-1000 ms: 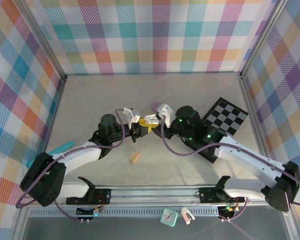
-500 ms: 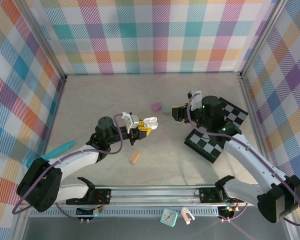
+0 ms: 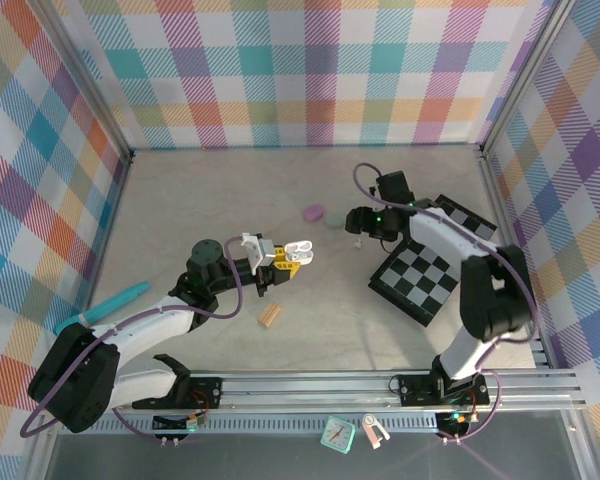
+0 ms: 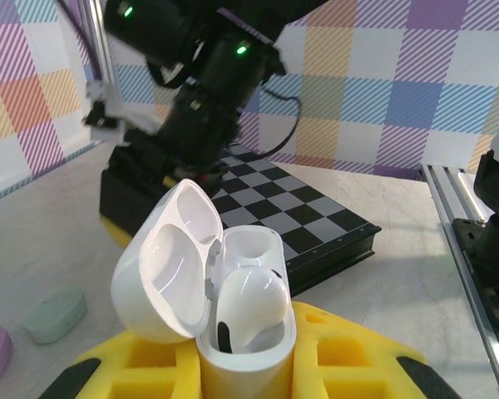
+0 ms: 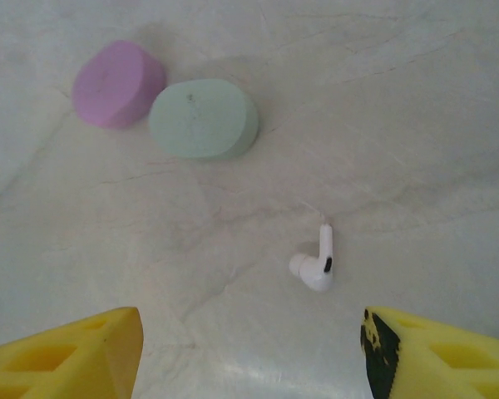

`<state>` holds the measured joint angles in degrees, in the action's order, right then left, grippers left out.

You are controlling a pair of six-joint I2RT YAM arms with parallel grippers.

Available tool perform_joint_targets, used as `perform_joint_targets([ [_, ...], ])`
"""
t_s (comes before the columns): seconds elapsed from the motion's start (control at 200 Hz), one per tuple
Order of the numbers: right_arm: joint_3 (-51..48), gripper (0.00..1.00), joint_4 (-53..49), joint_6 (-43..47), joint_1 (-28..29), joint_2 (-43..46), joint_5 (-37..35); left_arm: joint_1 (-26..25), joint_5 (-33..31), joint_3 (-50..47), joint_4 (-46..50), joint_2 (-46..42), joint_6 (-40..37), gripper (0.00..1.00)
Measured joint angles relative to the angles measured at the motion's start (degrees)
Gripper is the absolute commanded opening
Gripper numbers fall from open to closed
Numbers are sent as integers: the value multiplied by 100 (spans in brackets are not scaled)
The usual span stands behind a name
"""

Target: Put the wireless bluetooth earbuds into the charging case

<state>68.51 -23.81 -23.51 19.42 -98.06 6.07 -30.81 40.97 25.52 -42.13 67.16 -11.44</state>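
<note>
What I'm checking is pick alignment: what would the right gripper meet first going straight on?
Probably the white earbud on the table, right of centre between the fingers of the open right gripper. Depth is unclear, so it could touch bare table beside it.

White earbud point(image 5: 318, 268) on pale marbled table point(image 5: 416, 125), above the wide-spread right gripper point(image 5: 248, 353); purple case point(image 5: 118, 84) just beside green case point(image 5: 204, 119).

The white charging case point(image 4: 245, 357) stands upright with its lid open, one white earbud point(image 4: 251, 301) seated inside, the other socket empty. A second white earbud point(image 5: 316, 264) lies on its side near the pale green case point(image 5: 204, 119)
</note>
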Motion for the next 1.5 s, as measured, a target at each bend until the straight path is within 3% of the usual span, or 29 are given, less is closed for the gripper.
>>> perform_joint_targets([
  [0.14,522,65,-164,17,-33,-745,7,0,9,0,15,0,-2,0],
  [0.295,772,52,-326,24,-35,-1250,-90,0,11,0,22,0,-15,0],
  [0.585,772,29,-503,24,-35,-1451,-214,0,17,0,142,0,-22,0],
  [0.76,772,20,-501,7,-35,-1467,-210,0,50,0,160,-15,-24,0],
  [1.185,691,17,-483,313,85,-1438,-173,13,-83,0,299,-188,26,0],
  [1.5,-9,21,-258,815,785,-859,-850,131,-702,-17,278,-260,269,0],
])
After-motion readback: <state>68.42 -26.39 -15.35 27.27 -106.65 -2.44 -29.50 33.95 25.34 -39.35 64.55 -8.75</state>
